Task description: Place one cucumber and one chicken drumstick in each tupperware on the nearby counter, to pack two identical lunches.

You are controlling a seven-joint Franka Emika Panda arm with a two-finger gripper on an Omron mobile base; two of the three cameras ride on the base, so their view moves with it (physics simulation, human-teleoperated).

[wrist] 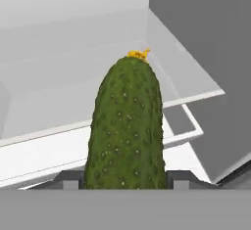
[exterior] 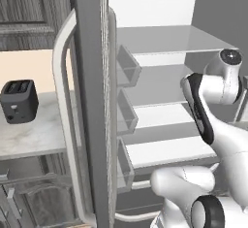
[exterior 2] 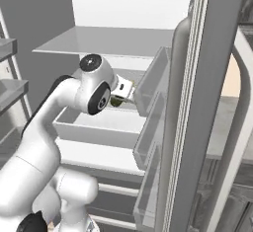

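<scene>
In the hand view a dark green, bumpy cucumber (wrist: 126, 126) with a yellow tip stands up between my two finger tips, and my gripper (wrist: 125, 181) is shut on its lower end. In the right base view the gripper (exterior 2: 121, 95) is inside the open fridge, above a pulled-out white drawer (exterior 2: 94, 127), with a bit of the green cucumber (exterior 2: 117, 102) under the hand. The pale marbled counter (exterior: 36, 135) lies left of the fridge door. The tupperware and the chicken drumstick are out of view.
The open grey fridge door (exterior: 89, 101), with its curved handle and door bins (exterior: 127, 67), stands between the arm and the counter. A black toaster (exterior: 19, 101) sits on the counter. Grey fridge shelves (exterior: 167, 149) lie ahead of the arm.
</scene>
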